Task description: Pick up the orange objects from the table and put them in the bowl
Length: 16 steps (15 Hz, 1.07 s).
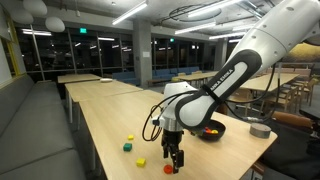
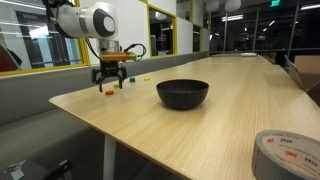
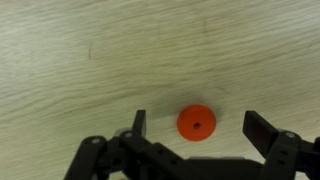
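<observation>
In the wrist view, one small orange disc [image 3: 196, 123] with a centre hole lies on the light wood table [image 3: 90, 50]. It sits between the two fingers of my gripper [image 3: 201, 128], which is open and touches nothing. In both exterior views the gripper [image 1: 175, 158] [image 2: 110, 80] points down, low over the table near its corner, with the orange piece [image 2: 108, 92] right under it. The black bowl [image 1: 213, 133] [image 2: 183, 94] stands apart from the gripper on the same table. Something orange shows inside it in an exterior view.
A yellow piece [image 1: 142, 161], a green block [image 1: 127, 147] and another yellow piece [image 1: 131, 137] lie near the gripper. A grey tape roll [image 1: 260, 130] [image 2: 285, 155] sits beyond the bowl by the table edge. Similar tables stand further back.
</observation>
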Each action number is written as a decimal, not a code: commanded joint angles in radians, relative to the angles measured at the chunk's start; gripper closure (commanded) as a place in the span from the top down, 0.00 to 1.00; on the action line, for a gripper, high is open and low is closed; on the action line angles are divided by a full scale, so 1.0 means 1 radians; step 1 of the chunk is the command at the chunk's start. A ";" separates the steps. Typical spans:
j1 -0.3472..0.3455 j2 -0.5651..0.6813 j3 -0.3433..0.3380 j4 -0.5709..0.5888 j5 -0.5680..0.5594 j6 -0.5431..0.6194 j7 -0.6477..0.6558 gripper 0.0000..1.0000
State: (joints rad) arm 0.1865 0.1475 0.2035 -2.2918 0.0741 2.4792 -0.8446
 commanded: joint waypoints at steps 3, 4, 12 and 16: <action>-0.015 0.021 0.020 0.005 0.014 0.070 0.016 1.00; -0.012 0.021 0.019 -0.003 0.003 0.090 0.030 1.00; 0.012 0.020 0.006 -0.010 -0.178 0.058 0.180 1.00; 0.018 0.019 0.014 -0.010 -0.243 0.042 0.259 1.00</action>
State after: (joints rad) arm 0.1977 0.1698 0.2095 -2.3130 -0.1292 2.5428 -0.6468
